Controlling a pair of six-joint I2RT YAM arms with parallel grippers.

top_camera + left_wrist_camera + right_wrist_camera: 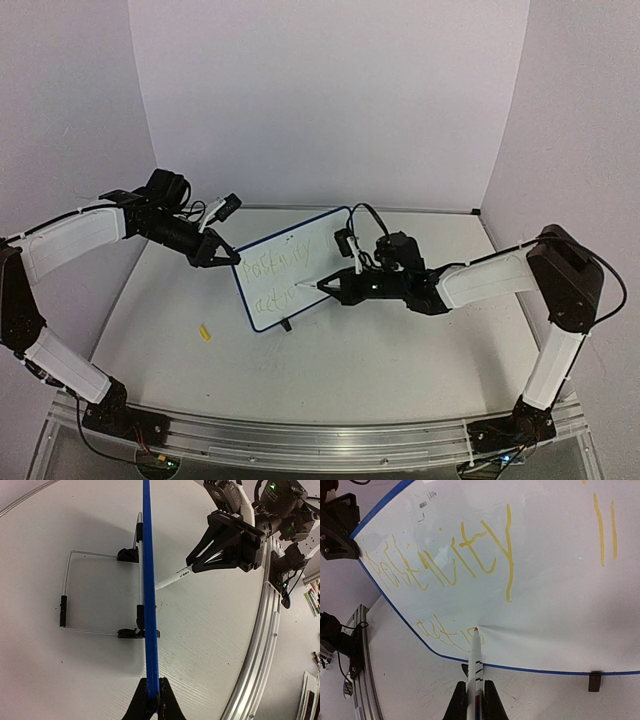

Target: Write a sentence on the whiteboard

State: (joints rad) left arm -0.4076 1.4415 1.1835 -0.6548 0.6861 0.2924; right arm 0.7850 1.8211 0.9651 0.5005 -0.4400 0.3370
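Observation:
The whiteboard (318, 236) stands tilted on the table, its blue-edged frame (148, 595) seen edge-on in the left wrist view. My left gripper (153, 680) is shut on that frame at the board's upper left corner (230, 257). The sentence (445, 562) is yellow scrawl in two lines, a long word above and a few letters below. My right gripper (476, 684) is shut on a white marker (476, 662). The marker's orange tip (476, 629) touches the board at the end of the lower line (322, 286).
A small yellow marker cap (205, 332) lies on the table left of the board. The board's wire stand (67, 595) and black feet (594, 680) rest on the tabletop. A metal rail (300, 440) runs along the near edge; walls close the back and sides.

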